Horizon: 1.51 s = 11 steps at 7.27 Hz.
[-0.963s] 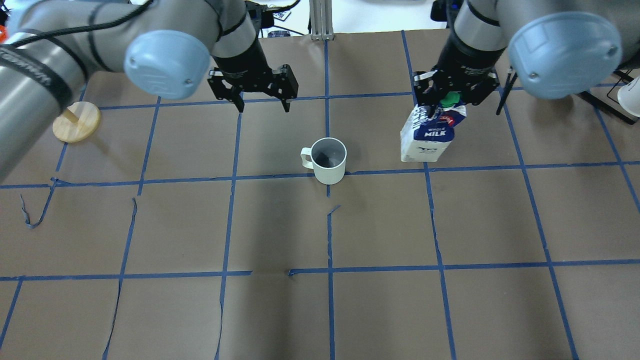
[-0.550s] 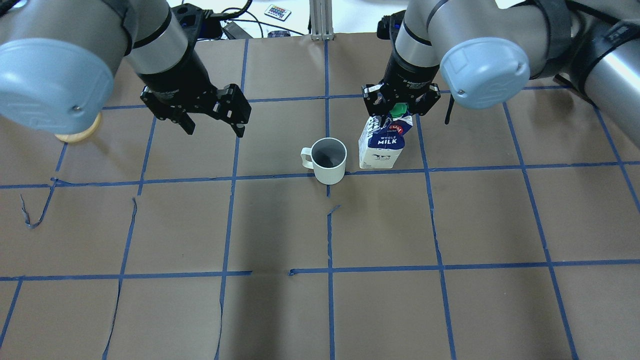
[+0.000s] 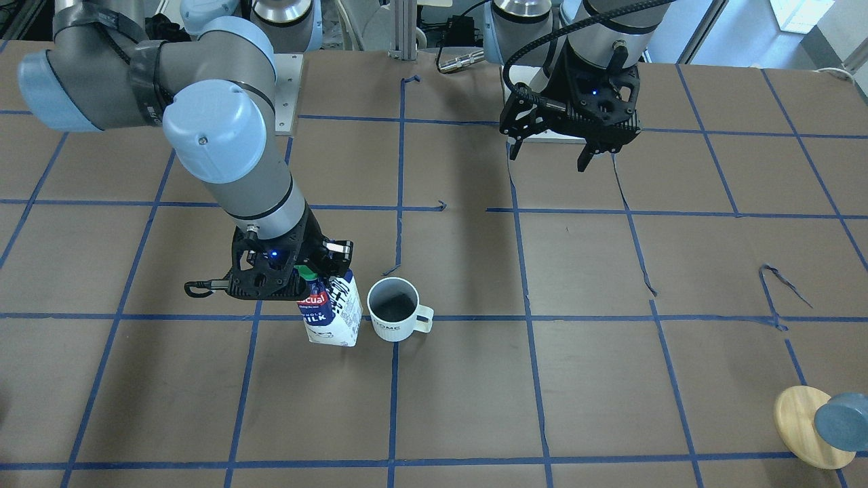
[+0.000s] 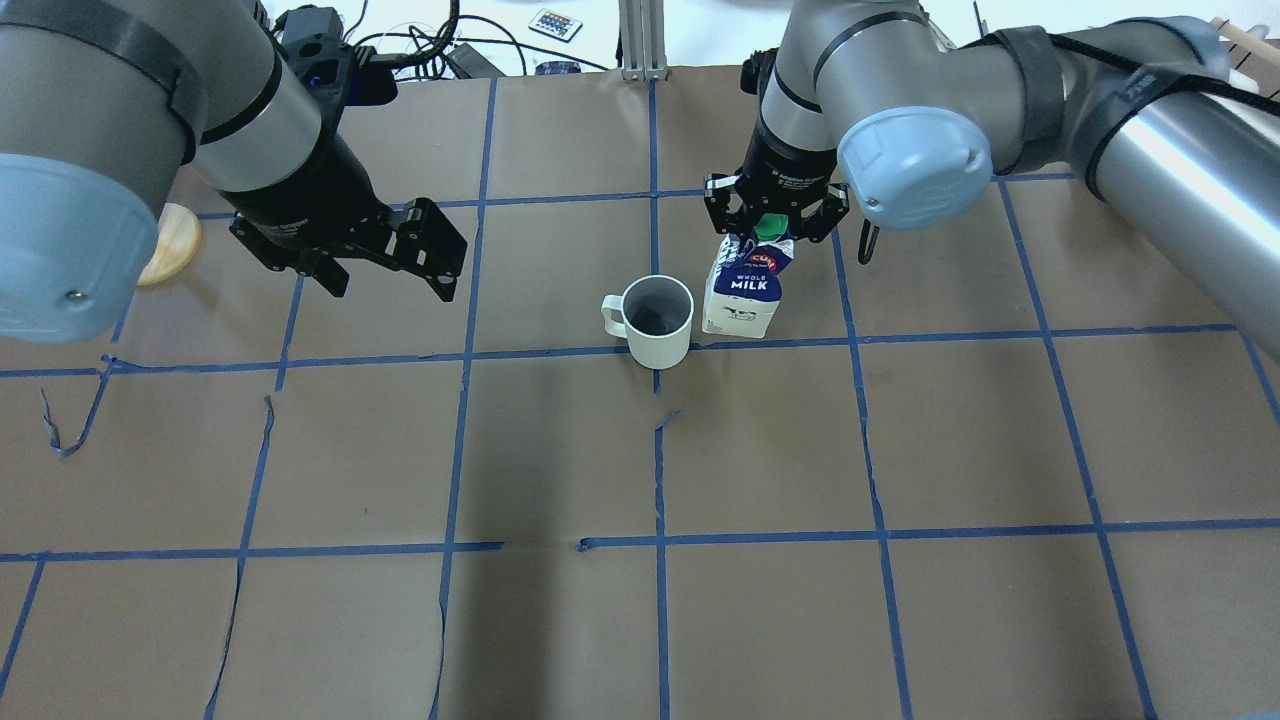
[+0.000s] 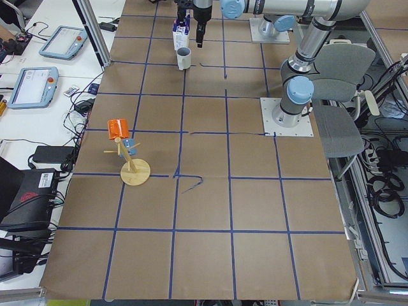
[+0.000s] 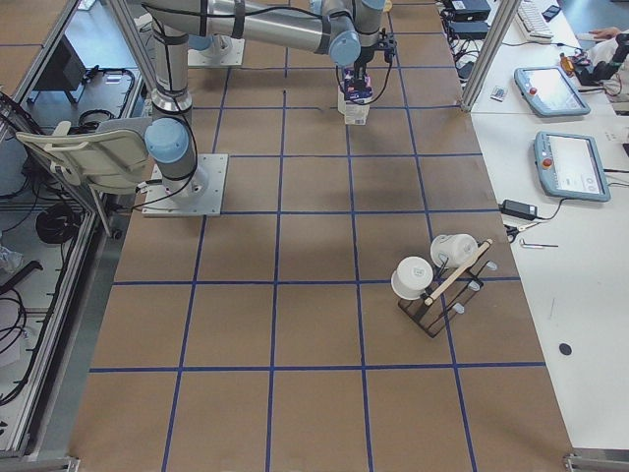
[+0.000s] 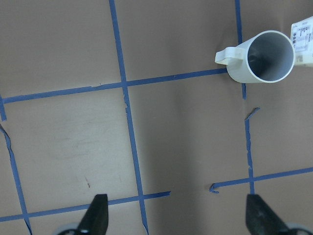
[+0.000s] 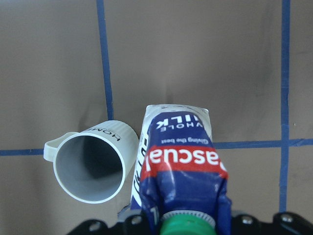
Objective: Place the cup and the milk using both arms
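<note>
The white cup (image 4: pixel 657 320) stands upright at the table's middle, handle pointing to the view's left; it also shows in the front view (image 3: pixel 393 308) and the left wrist view (image 7: pixel 264 56). The blue and white milk carton (image 4: pixel 742 295) is upright right beside the cup, on its right, a small gap between them (image 8: pixel 181 161). My right gripper (image 4: pixel 770 225) is shut on the carton's gabled top by the green cap. I cannot tell whether the carton's base touches the table. My left gripper (image 4: pixel 393 283) is open and empty, above the table left of the cup.
A round wooden disc with a blue-grey cylinder (image 3: pixel 807 427) lies at the table's left edge, behind my left arm (image 4: pixel 170 245). A rack with white cups (image 6: pixel 437 280) stands far out on the right. Torn blue tape lines cross the brown table (image 4: pixel 900 450).
My right gripper has carried the milk leftward and set it close beside the cup. My left gripper has moved left, away from the cup, staying open.
</note>
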Tool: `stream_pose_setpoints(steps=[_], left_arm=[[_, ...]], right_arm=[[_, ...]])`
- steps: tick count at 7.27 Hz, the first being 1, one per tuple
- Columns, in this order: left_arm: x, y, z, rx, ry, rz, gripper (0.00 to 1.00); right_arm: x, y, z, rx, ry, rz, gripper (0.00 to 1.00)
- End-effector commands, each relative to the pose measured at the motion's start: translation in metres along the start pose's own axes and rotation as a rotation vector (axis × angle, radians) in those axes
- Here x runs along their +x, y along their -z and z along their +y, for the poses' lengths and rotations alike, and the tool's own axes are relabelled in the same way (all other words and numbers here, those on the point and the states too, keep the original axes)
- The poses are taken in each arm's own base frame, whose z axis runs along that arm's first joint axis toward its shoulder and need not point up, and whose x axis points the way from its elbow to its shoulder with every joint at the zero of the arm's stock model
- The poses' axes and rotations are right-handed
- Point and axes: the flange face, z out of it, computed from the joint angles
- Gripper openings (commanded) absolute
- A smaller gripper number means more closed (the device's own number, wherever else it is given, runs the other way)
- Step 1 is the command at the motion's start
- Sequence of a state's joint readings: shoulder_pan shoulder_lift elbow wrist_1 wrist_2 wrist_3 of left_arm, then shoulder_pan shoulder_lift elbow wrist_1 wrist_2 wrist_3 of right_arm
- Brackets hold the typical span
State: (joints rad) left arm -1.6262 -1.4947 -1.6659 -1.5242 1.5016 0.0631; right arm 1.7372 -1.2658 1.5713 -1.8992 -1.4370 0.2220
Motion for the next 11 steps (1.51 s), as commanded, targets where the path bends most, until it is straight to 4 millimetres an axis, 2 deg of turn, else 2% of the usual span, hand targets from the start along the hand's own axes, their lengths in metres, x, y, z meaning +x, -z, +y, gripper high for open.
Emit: stream_pose_setpoints(steps=[1, 3, 4, 5, 6, 7, 8, 9, 10, 11], left_arm=[[-0.002, 0.001, -0.001, 0.003, 0.005, 0.001, 1.00], [-0.004, 0.001, -0.001, 0.004, 0.006, -0.001, 1.00], [-0.004, 0.001, -0.001, 0.002, 0.006, -0.001, 1.00], [-0.004, 0.002, 0.000, 0.005, 0.005, -0.001, 1.00], [-0.004, 0.002, -0.001, 0.008, 0.003, -0.002, 1.00], [-0.008, 0.005, -0.004, 0.039, 0.003, -0.044, 1.00], [-0.010, 0.006, -0.004, 0.046, 0.008, -0.071, 1.00], [-0.012, 0.007, -0.004, 0.047, 0.008, -0.088, 1.00], [-0.012, 0.007, -0.004, 0.047, 0.020, -0.088, 1.00], [-0.012, 0.007, -0.004, 0.048, 0.022, -0.088, 1.00]], right_arm=[[-0.005, -0.015, -0.001, -0.015, 0.075, 0.003, 0.14], [-0.004, -0.022, 0.000, -0.028, 0.073, 0.006, 0.23], [-0.004, -0.025, 0.000, -0.028, 0.070, 0.006, 0.37], [-0.003, -0.027, 0.000, -0.033, 0.064, 0.007, 0.62], [-0.003, -0.028, 0.001, -0.034, 0.062, 0.007, 0.77], [-0.003, -0.027, 0.001, -0.033, 0.066, 0.007, 1.00], [-0.005, -0.016, -0.002, -0.014, 0.068, 0.001, 1.00], [-0.009, 0.008, -0.009, 0.022, 0.076, -0.004, 1.00], [-0.015, 0.049, -0.014, 0.030, 0.076, 0.000, 1.00], [-0.009, 0.088, -0.016, 0.007, 0.074, 0.032, 1.00]])
